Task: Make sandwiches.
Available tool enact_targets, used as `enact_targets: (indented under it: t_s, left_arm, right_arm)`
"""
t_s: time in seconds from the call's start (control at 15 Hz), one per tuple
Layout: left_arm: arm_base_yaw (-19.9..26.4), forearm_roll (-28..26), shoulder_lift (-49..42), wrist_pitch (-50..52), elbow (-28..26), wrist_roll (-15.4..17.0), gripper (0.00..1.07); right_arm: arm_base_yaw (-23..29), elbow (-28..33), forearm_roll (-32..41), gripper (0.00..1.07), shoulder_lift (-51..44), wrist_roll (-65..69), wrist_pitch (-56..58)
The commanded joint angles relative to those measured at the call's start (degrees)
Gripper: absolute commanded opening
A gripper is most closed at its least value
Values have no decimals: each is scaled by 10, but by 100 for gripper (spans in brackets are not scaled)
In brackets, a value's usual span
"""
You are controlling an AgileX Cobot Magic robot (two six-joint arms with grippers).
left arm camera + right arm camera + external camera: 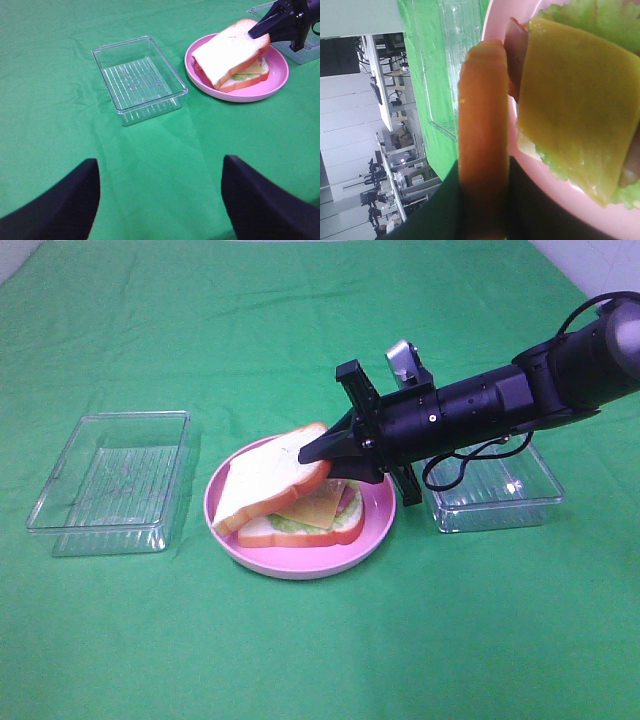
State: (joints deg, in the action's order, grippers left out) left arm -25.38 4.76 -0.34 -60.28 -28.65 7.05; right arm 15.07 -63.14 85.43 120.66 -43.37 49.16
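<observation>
While the right claw (318, 452) is clamped on the raised edge of the top bread slice (272, 476), that slice leans tilted over the cheese square (312, 506), lettuce (290, 523), bacon (347, 498) and bottom bread slice (300, 532) on the pink plate (300, 560). Left claw (160, 200): spread wide, empty, above the green counter (300, 660). Clear trays (110, 480) flank the plate.

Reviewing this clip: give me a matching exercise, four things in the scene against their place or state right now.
Things:
1. top bread slice
2. cheese square
3. left tool
4. left clear container

States:
A. open, over bare cloth
B. tilted, pinched at one edge by the right tool
C. lying on the lettuce
D. nothing in it, beside the pink plate

Pairs: 1-B, 2-C, 3-A, 4-D
</observation>
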Motion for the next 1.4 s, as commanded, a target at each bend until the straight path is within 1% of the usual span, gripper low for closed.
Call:
enact_targets:
  t_s: [0.07, 0.2, 0.27, 0.33, 0.4, 0.47, 0.67, 0.8, 0.93, 1.0, 1.07, 1.13, 1.27, 1.4]
  left_arm:
    - [-1, -1, -10, 9, 1, 2, 67]
    - [-1, -1, -10, 9, 1, 2, 67]
    - [-1, -1, -10, 9, 1, 2, 67]
    - [-1, -1, -10, 9, 1, 2, 67]
    - [-1, -1, -10, 9, 1, 2, 67]
    - [-1, -1, -10, 9, 1, 2, 67]
    - [-1, -1, -10, 9, 1, 2, 67]
    - [-1, -1, -10, 9, 1, 2, 67]
    - [-1, -1, -10, 9, 1, 2, 67]
    - [-1, -1, -10, 9, 1, 2, 67]
    - [-1, -1, -10, 9, 1, 2, 67]
    - [-1, -1, -10, 9, 1, 2, 67]
    - [-1, -1, -10, 9, 1, 2, 67]
    - [-1, -2, -10, 9, 1, 2, 67]
  right_arm:
    - [0, 2, -10, 21, -3, 4, 3]
    - [0, 2, -10, 49, -3, 4, -9]
    - [0, 2, -11, 58, -3, 4, -13]
    - [0, 2, -11, 64, -3, 4, -13]
    - [0, 2, -13, 65, -4, 4, -12]
    - [0, 2, -36, 69, -20, 4, -19]
    - [0, 2, -93, 74, -45, 47, -39]
    - [0, 2, -172, 75, -60, 116, -53]
    - [0, 2, -237, 75, -84, 146, -74]
    - [0, 2, -281, 75, -112, 163, -88]
    - [0, 2, -307, 75, -136, 169, -88]
    - [0, 2, -319, 75, -147, 169, -88]
    - [0, 2, -398, 75, -210, 194, -68]
    - [0, 2, -523, 75, -290, 253, -24]
